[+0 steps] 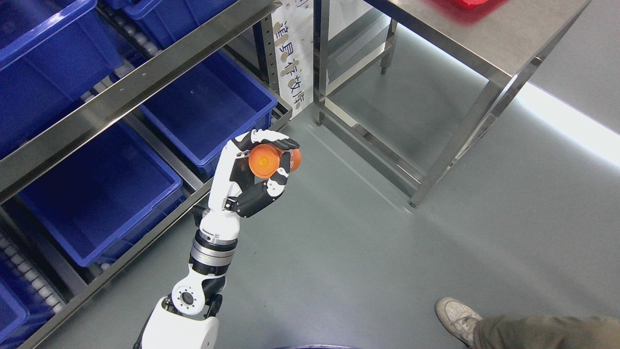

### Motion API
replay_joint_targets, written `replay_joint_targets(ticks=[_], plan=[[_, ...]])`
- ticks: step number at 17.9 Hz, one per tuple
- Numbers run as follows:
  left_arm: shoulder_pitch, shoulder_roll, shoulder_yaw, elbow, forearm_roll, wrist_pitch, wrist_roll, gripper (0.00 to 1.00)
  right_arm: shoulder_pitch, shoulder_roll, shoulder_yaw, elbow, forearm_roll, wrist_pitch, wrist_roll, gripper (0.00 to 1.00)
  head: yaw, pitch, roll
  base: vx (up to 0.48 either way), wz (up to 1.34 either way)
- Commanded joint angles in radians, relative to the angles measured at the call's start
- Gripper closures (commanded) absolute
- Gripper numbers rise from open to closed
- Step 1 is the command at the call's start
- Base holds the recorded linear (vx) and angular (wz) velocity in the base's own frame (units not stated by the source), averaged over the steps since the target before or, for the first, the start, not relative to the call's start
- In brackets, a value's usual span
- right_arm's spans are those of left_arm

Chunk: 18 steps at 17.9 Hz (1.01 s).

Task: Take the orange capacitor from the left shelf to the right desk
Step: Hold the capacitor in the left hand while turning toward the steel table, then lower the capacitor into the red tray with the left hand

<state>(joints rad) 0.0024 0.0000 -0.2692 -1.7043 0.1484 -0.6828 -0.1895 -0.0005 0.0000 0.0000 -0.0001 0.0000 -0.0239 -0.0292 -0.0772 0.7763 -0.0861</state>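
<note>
My left hand (271, 162) comes in from the lower left and is shut on the orange capacitor (265, 160), a short orange cylinder gripped between thumb and fingers. The hand holds it in the air above the grey floor, just right of the left shelf (145, 72) and well below and left of the steel desk (484, 39) at the upper right. My right arm is out of view.
Blue bins (203, 104) sit on the shelf's metal tiers. A red object (467, 4) lies on the desk's far edge. The desk's legs (455, 145) stand on the floor. A person's shoe and trouser leg (457, 317) show at the bottom right.
</note>
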Motion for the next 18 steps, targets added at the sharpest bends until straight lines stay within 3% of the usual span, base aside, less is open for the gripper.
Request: replay_joint_targets(ticks=[1,7,9,18], plan=[[0.014,0.017,-0.015,-0.009,0.007,-0.001,0.002,0.99,0.02,-0.017,-0.012,-0.017,0.003,0.001,0.0,0.0,0.0,0.0,0.0,0.264,-0.21],[-0.053,0.017,-0.036,-0.011,0.051,0.015,0.002,0.99,0.02,-0.017,-0.012,-0.017,0.003,0.001,0.0,0.0,0.0,0.0,0.0,0.304,-0.13],[-0.102,0.017,-0.067,-0.009,0.054,0.086,0.002,0.99,0.02,-0.017,-0.012,-0.017,0.003,0.001,0.0,0.0,0.0,0.0,0.0,0.306,-0.21],[-0.349,0.017,-0.185,-0.008,0.088,0.216,0.004,0.99,0.02,-0.017,-0.012,-0.017,0.003,-0.001,0.0,0.0,0.0,0.0,0.0,0.369,-0.33]])
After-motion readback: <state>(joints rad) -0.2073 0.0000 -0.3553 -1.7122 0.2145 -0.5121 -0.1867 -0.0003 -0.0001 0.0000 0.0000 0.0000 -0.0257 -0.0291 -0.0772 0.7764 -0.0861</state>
